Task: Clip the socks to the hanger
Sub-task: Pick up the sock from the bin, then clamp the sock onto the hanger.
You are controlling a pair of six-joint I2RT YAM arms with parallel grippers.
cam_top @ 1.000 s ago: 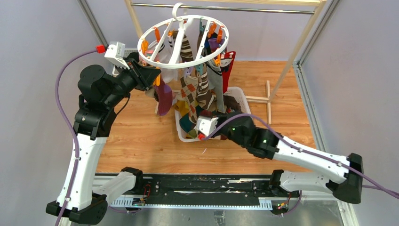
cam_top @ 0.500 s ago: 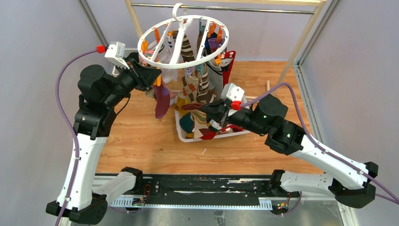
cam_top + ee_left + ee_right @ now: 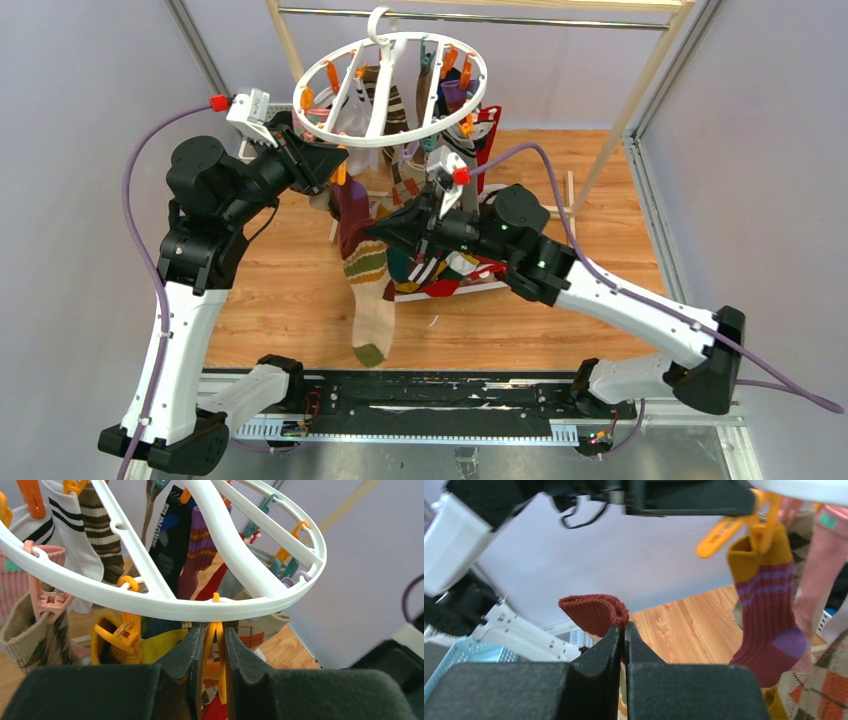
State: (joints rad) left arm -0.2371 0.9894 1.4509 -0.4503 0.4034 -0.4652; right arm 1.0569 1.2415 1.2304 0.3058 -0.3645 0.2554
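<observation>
The white round hanger (image 3: 376,100) hangs from the rail with several socks clipped to it. My left gripper (image 3: 335,165) is under its front-left rim (image 3: 165,607), shut on an orange clip (image 3: 215,645). My right gripper (image 3: 372,228) is just below and to the right of it. It is shut on the dark red cuff (image 3: 591,611) of a long striped sock (image 3: 368,290), which hangs down from it. In the right wrist view my gripper (image 3: 624,627) holds the cuff below the left gripper's black body. A mustard and maroon sock (image 3: 766,610) hangs at the right.
A white slotted basket (image 3: 462,290) with more socks sits on the wooden table under my right arm. The wooden-poled rack (image 3: 640,90) with its metal rail (image 3: 520,18) stands at the back. Grey walls close both sides.
My right arm rose out of the basket and moved up and left, drawing out the long striped sock. The left gripper stayed on its clip.
</observation>
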